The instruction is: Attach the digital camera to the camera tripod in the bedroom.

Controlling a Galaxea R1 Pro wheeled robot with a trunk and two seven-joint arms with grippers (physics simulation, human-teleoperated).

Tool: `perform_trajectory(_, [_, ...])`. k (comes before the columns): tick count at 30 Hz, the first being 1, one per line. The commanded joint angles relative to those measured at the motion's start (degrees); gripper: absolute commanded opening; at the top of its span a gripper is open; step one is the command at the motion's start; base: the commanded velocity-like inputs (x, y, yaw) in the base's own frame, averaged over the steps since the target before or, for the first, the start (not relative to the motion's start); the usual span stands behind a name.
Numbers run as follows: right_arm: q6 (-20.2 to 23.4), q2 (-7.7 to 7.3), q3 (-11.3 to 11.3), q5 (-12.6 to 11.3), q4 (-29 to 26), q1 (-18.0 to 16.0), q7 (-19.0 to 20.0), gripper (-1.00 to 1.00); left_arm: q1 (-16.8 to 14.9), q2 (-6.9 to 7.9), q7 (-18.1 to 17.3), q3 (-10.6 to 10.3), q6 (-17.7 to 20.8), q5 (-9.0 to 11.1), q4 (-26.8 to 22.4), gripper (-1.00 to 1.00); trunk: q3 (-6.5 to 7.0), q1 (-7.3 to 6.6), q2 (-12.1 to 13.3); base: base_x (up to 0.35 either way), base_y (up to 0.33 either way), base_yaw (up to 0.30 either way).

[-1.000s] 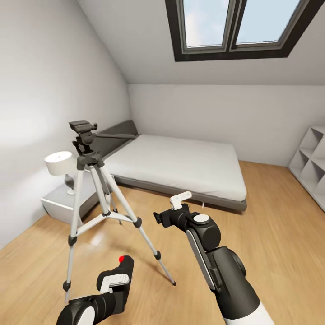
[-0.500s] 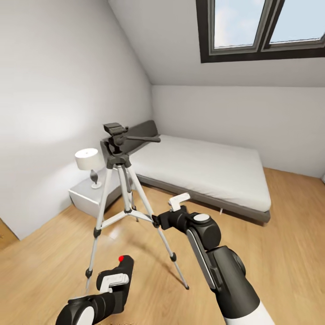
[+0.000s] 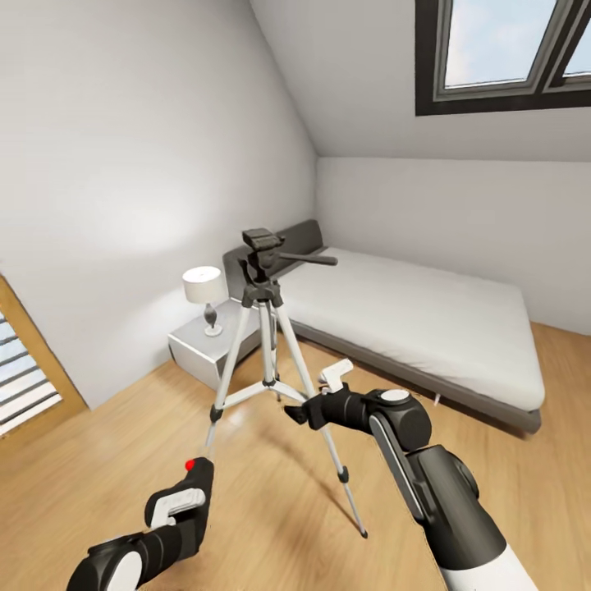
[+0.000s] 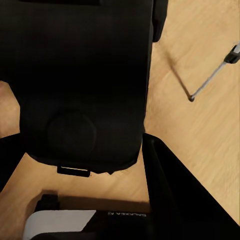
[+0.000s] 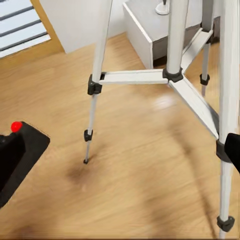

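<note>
Looking from the head view, the camera tripod (image 3: 267, 328) stands on the light wood floor (image 3: 509, 460) of the bedroom, just in front of the grey bed (image 3: 427, 320). Its three thin legs are spread wide, which is likely why it stands firm. Its black head (image 3: 263, 246) sits at the top, with a long handle poking out toward the bed. A small lamp (image 3: 203, 297) rests on a white bedside box (image 3: 197, 349) beside the tripod.

Low down, the left gripper (image 3: 185, 509) is clamped on the digital camera (image 3: 199, 486), and the little red button (image 3: 190, 465) points up. The camera sits well below the tripod head, so I think it must be lifted a lot before it can go on. The right gripper (image 3: 316, 402) reaches out near the tripod legs. Its black tip shows, but I cannot tell if its fingers are apart or together.

In the left wrist view, the digital camera (image 4: 80, 75) is a big black block right up close, held tight between the gripper's sides. One tripod foot (image 4: 191, 99) touches the floor nearby.

In the right wrist view, the tripod legs (image 5: 97, 80) and the flat white braces (image 5: 132, 76) that tie them together are close. The red button (image 5: 16, 126) peeks in at the edge, on the camera's black top. This arm may be there to steady the tripod, but that is only my guess.
</note>
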Motion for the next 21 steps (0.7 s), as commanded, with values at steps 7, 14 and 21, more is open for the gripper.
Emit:
perform_trajectory(7, [0.1,-7.95,-4.8,-0.2,0.0,0.6,12.0,1.0,0.3,-0.09,0.9,6.6,0.0,0.6,0.2,-1.0,1.2,-1.54,2.8,0.0,0.0,0.295])
perform_trajectory(14, [-1.9,-11.99,-5.1,0.3,0.0,1.2,15.6,1.0,0.4,0.01,0.8,10.7,0.0,0.6,0.3,-1.0,2.46,-3.08,5.6,0.0,0.0,0.194])
perform_trajectory(21, [-8.6,-14.48,-4.7,0.4,0.0,4.5,16.3,1.0,0.0,0.63,0.4,12.0,0.2,0.8,0.2,-1.0,3.71,-4.61,8.4,0.0,0.0,0.037])
